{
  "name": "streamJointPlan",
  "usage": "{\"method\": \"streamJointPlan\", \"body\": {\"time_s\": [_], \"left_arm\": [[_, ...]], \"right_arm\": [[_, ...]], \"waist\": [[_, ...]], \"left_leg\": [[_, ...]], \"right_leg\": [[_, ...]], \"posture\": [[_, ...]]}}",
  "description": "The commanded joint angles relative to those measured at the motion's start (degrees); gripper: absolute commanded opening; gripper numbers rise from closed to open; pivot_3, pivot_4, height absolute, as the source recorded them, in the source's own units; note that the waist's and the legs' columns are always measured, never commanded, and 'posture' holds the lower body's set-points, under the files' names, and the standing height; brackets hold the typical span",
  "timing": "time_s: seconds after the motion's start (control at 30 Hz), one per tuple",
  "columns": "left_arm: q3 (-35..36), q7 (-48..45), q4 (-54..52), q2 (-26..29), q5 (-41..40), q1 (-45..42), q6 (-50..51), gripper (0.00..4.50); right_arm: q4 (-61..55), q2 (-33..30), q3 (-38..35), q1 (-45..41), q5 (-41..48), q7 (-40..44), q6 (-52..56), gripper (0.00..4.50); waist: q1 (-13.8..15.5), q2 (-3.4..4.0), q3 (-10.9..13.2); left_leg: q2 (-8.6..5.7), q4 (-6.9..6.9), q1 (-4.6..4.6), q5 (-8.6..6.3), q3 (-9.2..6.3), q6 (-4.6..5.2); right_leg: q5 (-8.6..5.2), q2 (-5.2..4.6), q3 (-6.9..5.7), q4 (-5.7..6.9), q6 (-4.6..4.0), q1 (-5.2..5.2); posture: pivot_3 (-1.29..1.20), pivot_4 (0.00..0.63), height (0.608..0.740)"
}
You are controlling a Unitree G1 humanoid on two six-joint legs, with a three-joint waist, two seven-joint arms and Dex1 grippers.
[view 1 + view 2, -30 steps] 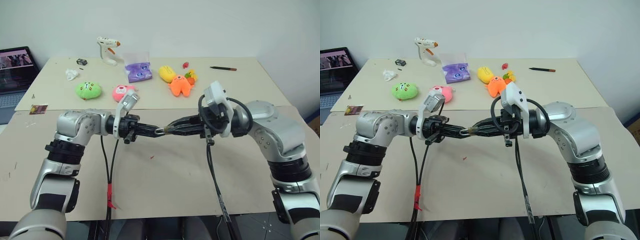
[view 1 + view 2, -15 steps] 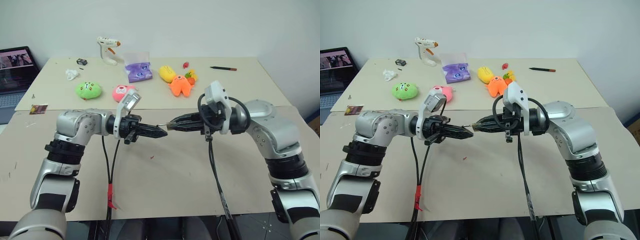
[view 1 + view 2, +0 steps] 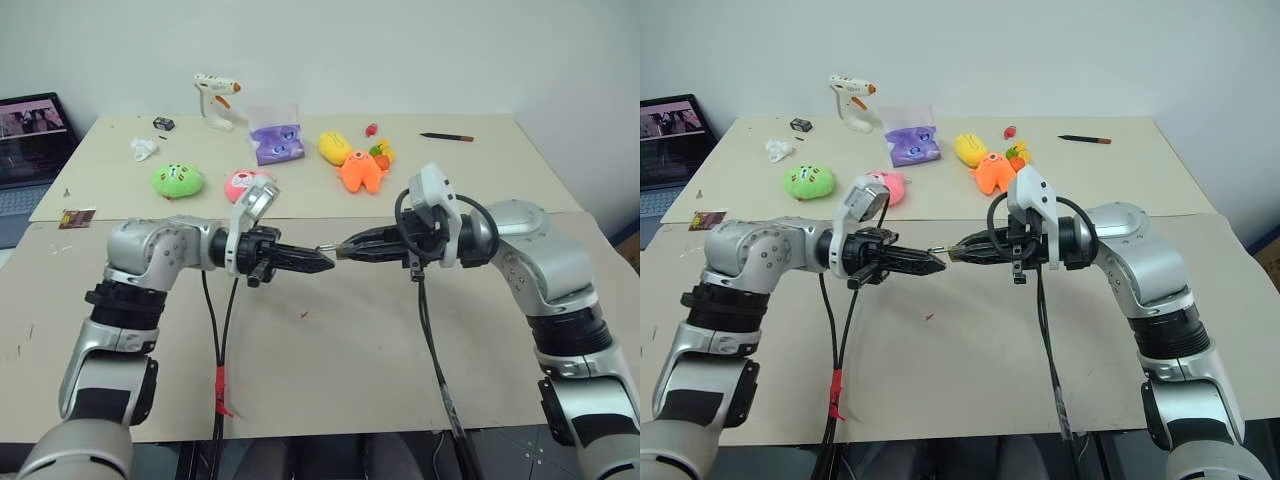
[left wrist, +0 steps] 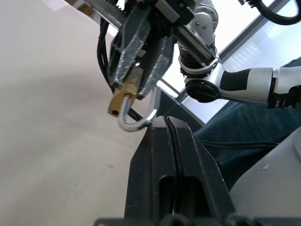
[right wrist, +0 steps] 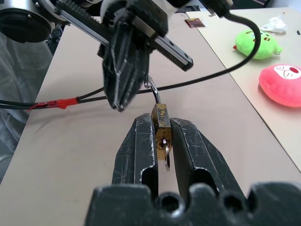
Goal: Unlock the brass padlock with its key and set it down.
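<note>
We judge the brass padlock (image 5: pixel 160 123), pinched by right fingers (image 5: pixel 137 150), could drop; left fingers (image 4: pixel 160 155), pressed together at nine o'clock, nudge its shackle (image 4: pixel 136 117).

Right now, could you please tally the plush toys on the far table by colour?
Green plush: 1
Pink plush: 1
Yellow plush: 1
Orange plush: 1
Yellow-and-orange plush: 1
Total: at least 5

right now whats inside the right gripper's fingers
The brass padlock sits clamped between the right gripper's fingers, shackle pointing out toward the shut left gripper. A silvery piece, likely the key, hangs at its keyhole end; its blade is hidden.
</note>
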Motion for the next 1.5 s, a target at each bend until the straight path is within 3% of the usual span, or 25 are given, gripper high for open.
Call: {"method": "streamJointPlan", "body": {"time_s": [0.03,0.13,0.23,0.4,0.5,0.6,0.83,1.03,1.23,1.43,1.5], "left_arm": [[1.8,0.0,-6.7,3.8,-0.6,3.6,-1.6,0.05],[1.8,-0.1,-11.4,7.0,-0.3,7.1,-3.0,0.05],[4.6,3.2,-14.4,7.9,-0.9,9.3,-3.8,0.73],[11.8,10.1,-17.9,7.2,-5.8,10.4,-0.6,2.45],[13.9,12.0,-21.7,9.9,-7.1,12.0,0.3,3.59],[15.6,12.9,-25.1,14.0,-6.1,14.0,-1.2,4.46],[16.6,17.6,-30.4,16.4,-2.9,16.1,-7.3,4.46],[14.4,21.2,-36.5,15.7,-1.5,19.4,-10.4,4.46],[13.4,27.0,-42.3,12.1,-0.4,22.5,-13.7,4.46],[12.8,29.1,-45.3,12.0,2.6,24.2,-17.8,4.46],[12.5,29.5,-44.9,11.8,2.7,24.0,-18.2,4.5]], "right_arm": [[-0.2,-2.0,-3.4,-0.7,2.0,1.1,1.0,0.18],[0.8,-2.8,-3.9,-0.7,2.7,1.5,2.3,0.18],[2.9,-3.3,-4.4,-0.5,2.4,1.2,2.9,0.18],[2.9,-3.7,-3.8,1.2,2.9,1.7,4.5,0.18],[3.6,-4.0,-2.6,3.0,2.6,1.9,6.5,0.18],[4.5,-3.5,-1.7,3.8,4.3,2.2,11.2,0.18],[6.2,-1.8,5.3,3.8,6.3,2.8,25.4,0.18],[19.6,5.1,10.6,-1.9,4.6,2.6,32.3,0.18],[38.5,13.1,11.9,-10.5,-1.3,1.7,27.3,0.18],[52.1,16.1,13.9,-13.0,-8.7,3.9,20.8,0.18],[54.9,16.1,14.3,-12.8,-10.7,4.6,18.7,1.11]], "waist": [[-0.1,0.0,0.0],[-0.1,0.0,0.0],[0.1,0.0,0.0],[0.4,0.0,0.0],[0.3,0.0,0.0],[0.1,0.0,0.0],[0.3,0.0,0.0],[0.2,0.0,0.0],[0.1,0.0,0.0],[0.0,-0.09,-0.1],[0.0,-0.14,-0.1]], "left_leg": [[0.01,-0.01,0.0,0.0,0.02,0.0],[0.02,-0.04,0.0,0.0,0.01,0.0],[0.05,-0.04,0.01,0.0,0.0,-0.01],[0.06,-0.05,0.0,0.0,-0.01,-0.01],[0.05,-0.13,0.0,0.0,0.0,-0.01],[0.05,-0.18,-0.01,0.01,0.01,-0.03],[0.09,-0.25,0.05,0.04,0.02,-0.08],[0.08,-0.4,0.02,0.06,0.06,-0.13],[0.07,-0.45,0.07,0.09,0.07,-0.18],[0.07,-0.52,0.16,0.11,0.06,-0.21],[0.06,-0.54,0.51,0.1,0.06,-0.22]], "right_leg": [[0.0,-0.01,0.01,-0.01,0.0,0.01],[0.0,-0.01,0.02,-0.03,0.0,0.0],[0.0,-0.01,0.03,-0.12,0.0,0.04],[0.0,-0.01,0.02,-0.21,0.0,0.05],[0.0,-0.02,0.03,-0.23,0.0,0.05],[0.0,-0.02,0.04,-0.28,0.0,0.02],[0.0,-0.01,0.07,-0.74,0.0,0.09],[0.01,-0.02,0.12,-0.72,-0.01,0.02],[0.01,-0.02,0.13,-0.73,-0.01,0.04],[0.02,0.0,0.11,-0.71,-0.02,0.12],[0.02,-0.01,0.11,-0.8,-0.03,0.3]], "posture": [[0.0,0.15,0.74],[0.0,0.15,0.74],[0.0,0.15,0.74],[0.0,0.15,0.74],[0.0,0.15,0.74],[0.0,0.15,0.74],[0.0,0.15,0.74],[0.0,0.15,0.74],[0.0,0.15,0.74],[0.0,0.15,0.74],[0.0,0.15,0.74]]}}
